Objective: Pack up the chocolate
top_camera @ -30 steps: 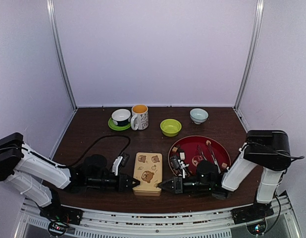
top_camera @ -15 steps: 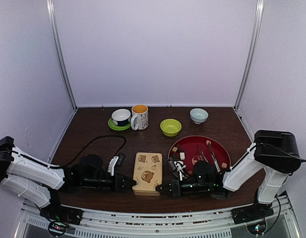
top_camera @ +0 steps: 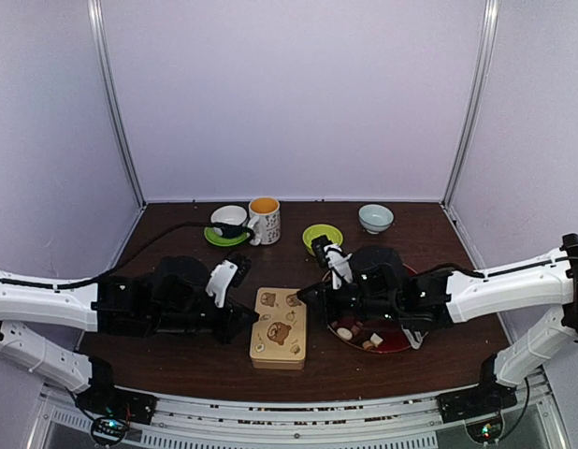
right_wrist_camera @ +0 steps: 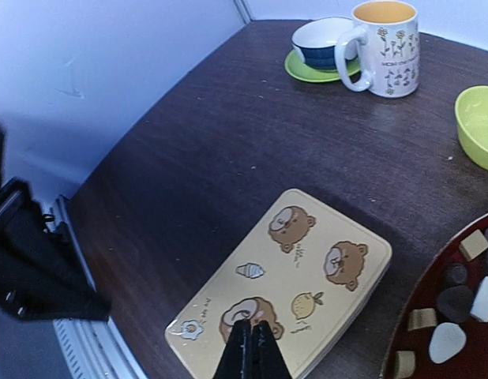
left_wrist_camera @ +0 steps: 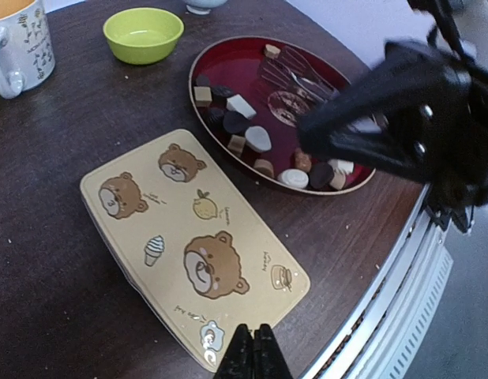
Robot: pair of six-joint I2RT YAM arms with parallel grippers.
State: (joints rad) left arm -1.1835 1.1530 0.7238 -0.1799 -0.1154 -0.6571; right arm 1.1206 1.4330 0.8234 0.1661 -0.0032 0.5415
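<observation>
Chocolate point(left_wrist_camera: 256, 138) in the red tray point(left_wrist_camera: 232, 59), upper centre of the left wrist view.
The bear-print tin point(left_wrist_camera: 193, 237) lies lid-on just lower left of it; left claw point(left_wrist_camera: 253, 351) and right claw point(right_wrist_camera: 248, 343) are both pinched together, holding nothing.

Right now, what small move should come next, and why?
Probably open the right gripper and grasp the near edge of the bear-print box to lift its lid. The box is closed, the gripper is shut well above the table, and the chocolate lies on the red plate.
</observation>
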